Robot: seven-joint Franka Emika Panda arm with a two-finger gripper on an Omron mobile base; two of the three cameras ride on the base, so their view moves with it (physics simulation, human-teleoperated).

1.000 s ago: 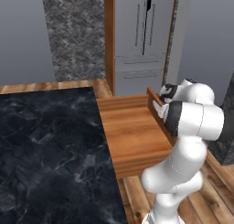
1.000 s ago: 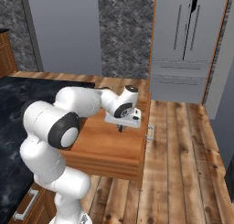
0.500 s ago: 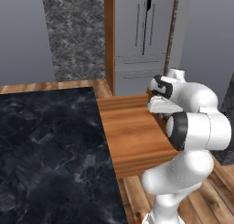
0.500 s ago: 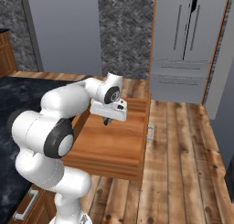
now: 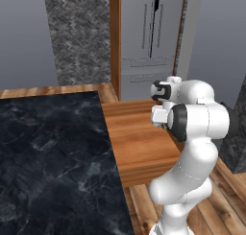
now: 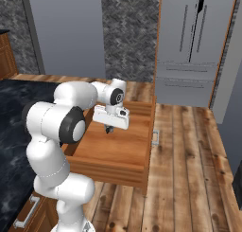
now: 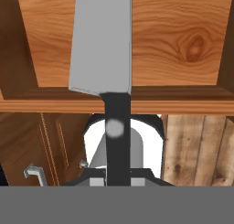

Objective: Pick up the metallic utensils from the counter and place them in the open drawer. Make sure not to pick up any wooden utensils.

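1. One knife [image 7: 103,40] visible: long axis runs along the gripper [image 6: 109,128] line, silver blade pointing away over the open drawer [image 6: 124,154] floor.
2. Fingers clamped on its dark handle, above the drawer's middle.
3. One counter [image 5: 48,152].

I see the knife with a flat silver-grey blade and a dark handle [image 7: 118,122] close up in my hand view. Its handle runs down to the bottom of that view and the broad blade points up, away from it, across the drawer's side board. A pale round rivet shows on the handle. The knife hangs above the shallow rectangular drawer of light reddish-brown wood [image 6: 124,148], which stands pulled out, its plain board sides framing a flat grained floor [image 7: 173,40]. The long black marble counter with faint white veining [image 5: 48,152] lies just beside the drawer, on its left in my left base view.
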